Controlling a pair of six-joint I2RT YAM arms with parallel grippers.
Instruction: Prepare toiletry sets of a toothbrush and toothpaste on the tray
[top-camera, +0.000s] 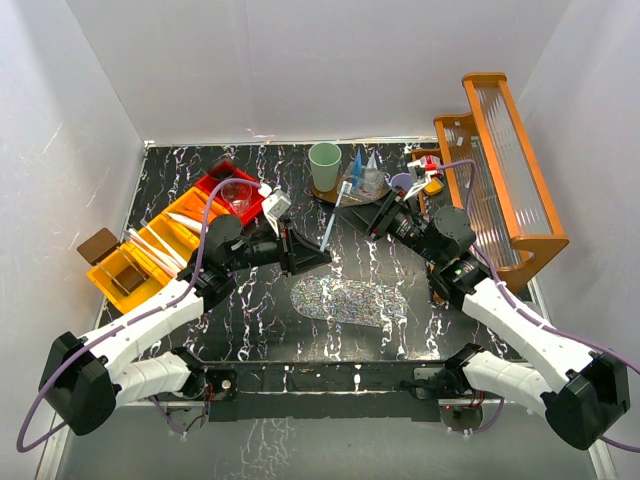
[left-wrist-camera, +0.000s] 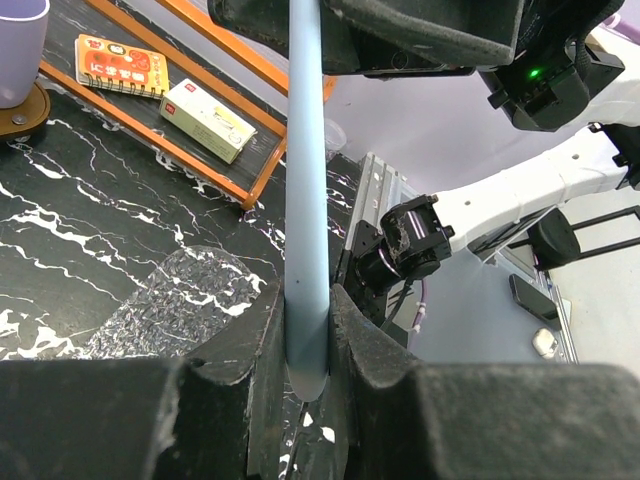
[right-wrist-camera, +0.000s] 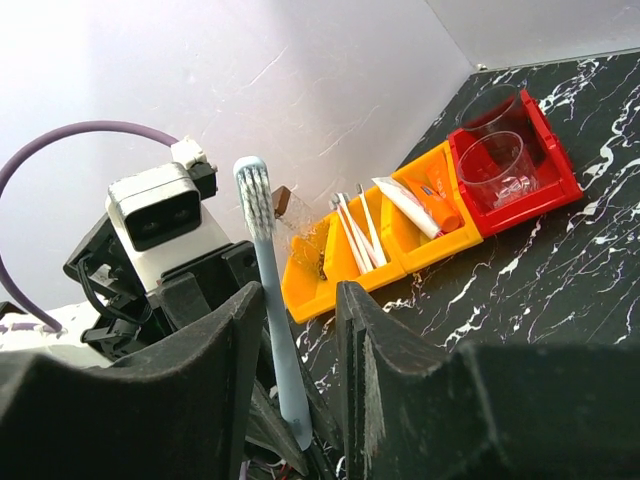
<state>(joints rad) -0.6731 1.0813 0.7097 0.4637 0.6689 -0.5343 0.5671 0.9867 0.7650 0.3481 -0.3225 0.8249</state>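
Note:
A pale blue toothbrush (top-camera: 333, 215) stands tilted above the middle of the table. My left gripper (top-camera: 312, 258) is shut on the lower end of its handle (left-wrist-camera: 305, 200). My right gripper (top-camera: 355, 212) is open around the upper handle (right-wrist-camera: 268, 300), which lies against one finger with a gap to the other; the bristled head (right-wrist-camera: 252, 195) sticks out above. At the back, a green cup (top-camera: 324, 160), blue tubes (top-camera: 357, 165), a clear glass (top-camera: 372, 182) and a lilac cup (top-camera: 400, 183) stand together by the brown tray (top-camera: 320, 191).
Yellow bins (top-camera: 150, 250) at the left hold more toothbrushes and tubes; a red bin (top-camera: 232, 190) holds clear glasses. A wooden rack (top-camera: 500, 170) lines the right side. A silvery patch (top-camera: 345, 300) lies on the table in front.

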